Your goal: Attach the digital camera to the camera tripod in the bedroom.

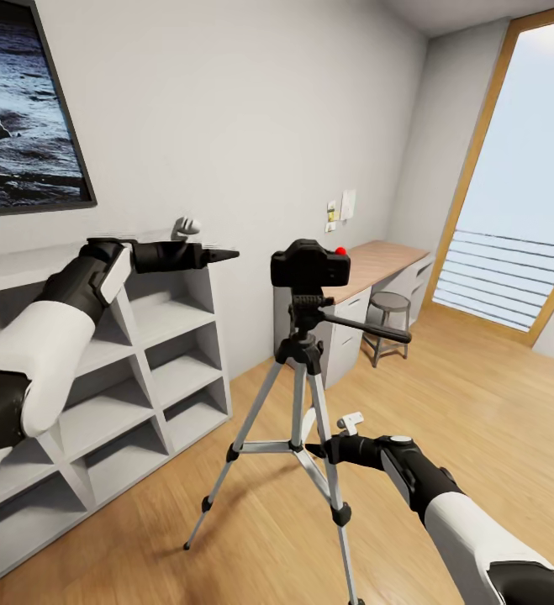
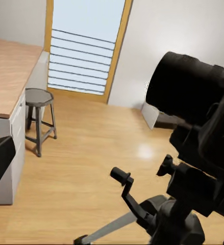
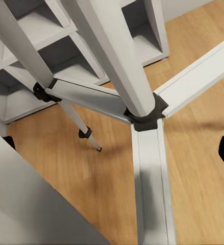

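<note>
Right gripper (image 1: pixel 325 451) beside the camera tripod (image 1: pixel 298 395) leg, grip unclear, digital camera (image 1: pixel 309 265) mounted atop, left gripper (image 1: pixel 219 254) open, apart from it.

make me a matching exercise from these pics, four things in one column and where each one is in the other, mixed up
Things:
1. camera
2. stool
3. framed picture
4. white shelf

Places:
A. on the wall above the shelf
B. on top of the tripod
C. against the wall, left of the tripod
D. on the floor beside the desk

Pairs: 1-B, 2-D, 3-A, 4-C
</note>
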{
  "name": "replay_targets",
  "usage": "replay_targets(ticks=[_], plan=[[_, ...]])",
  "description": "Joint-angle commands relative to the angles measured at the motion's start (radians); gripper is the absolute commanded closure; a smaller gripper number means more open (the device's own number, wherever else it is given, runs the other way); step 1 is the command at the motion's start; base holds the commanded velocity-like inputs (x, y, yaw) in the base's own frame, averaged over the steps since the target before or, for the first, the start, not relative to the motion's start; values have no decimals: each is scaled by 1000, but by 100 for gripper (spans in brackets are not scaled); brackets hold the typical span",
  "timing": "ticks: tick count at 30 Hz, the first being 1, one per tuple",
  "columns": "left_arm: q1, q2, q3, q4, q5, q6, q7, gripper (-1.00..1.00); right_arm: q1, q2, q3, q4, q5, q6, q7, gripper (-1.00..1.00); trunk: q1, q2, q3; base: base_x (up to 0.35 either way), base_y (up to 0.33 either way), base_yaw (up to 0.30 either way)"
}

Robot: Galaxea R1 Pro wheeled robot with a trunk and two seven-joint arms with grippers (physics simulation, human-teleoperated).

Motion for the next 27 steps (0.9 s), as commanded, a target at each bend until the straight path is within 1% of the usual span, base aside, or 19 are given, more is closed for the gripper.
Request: replay_targets(ticks=[1, 12, 17, 18, 19, 20, 22, 23, 24, 25, 26, 27], plan=[[5, 4, -6, 1, 9, 8, 1, -100, 0, 0, 1, -2, 7, 3, 3, -100, 0, -1, -1, 0, 0, 0], [66, 67, -6, 63, 1, -12, 11, -100, 0, -7, 1, -2, 10, 1, 5, -100, 0, -1, -1, 0, 0, 0], [79, 95, -7, 91, -13, -41, 22, -100, -1, -12, 2, -2, 16, -1, 12, -100, 0, -1, -1, 0, 0, 0], [96, 282, -7, 488, -15, -158, 29, -100, -1, -13, 3, -2, 17, -1, 14, -100, 0, -1, -1, 0, 0, 0], [108, 299, -7, 499, -16, -186, 35, -100, -1, -14, 3, -2, 18, -2, 16, -100, 0, -1, -1, 0, 0, 0], [139, 331, -7, 514, -18, -237, 51, -100, -1, -15, 5, -2, 20, -2, 22, -100, 0, -1, -1, 0, 0, 0], [171, 360, -7, 524, -18, -271, 74, -100, 0, -18, 7, -2, 22, -3, 35, -100, 0, -1, -1, 0, 0, 0], [202, 385, -7, 531, -18, -293, 105, -100, 0, -24, 8, -2, 23, -3, 55, -100, 0, -1, -1, 0, 0, 0], [217, 395, -7, 533, -18, -301, 123, -100, -1, -28, 9, -2, 24, -3, 66, -100, 0, -1, -1, 0, 0, 0], [231, 404, -7, 535, -18, -307, 142, -100, 0, -37, 9, -2, 25, -3, 94, -100, 0, -1, -1, 0, 0, 0], [258, 419, -7, 538, -18, -316, 182, -100, 0, -42, 10, -2, 25, -3, 109, -100, 0, -1, -1, 0, 0, 0], [272, 424, -7, 539, -19, -319, 205, -100, -1, -47, 10, -2, 25, -3, 125, -100, 0, -1, -1, 0, 0, 0]])
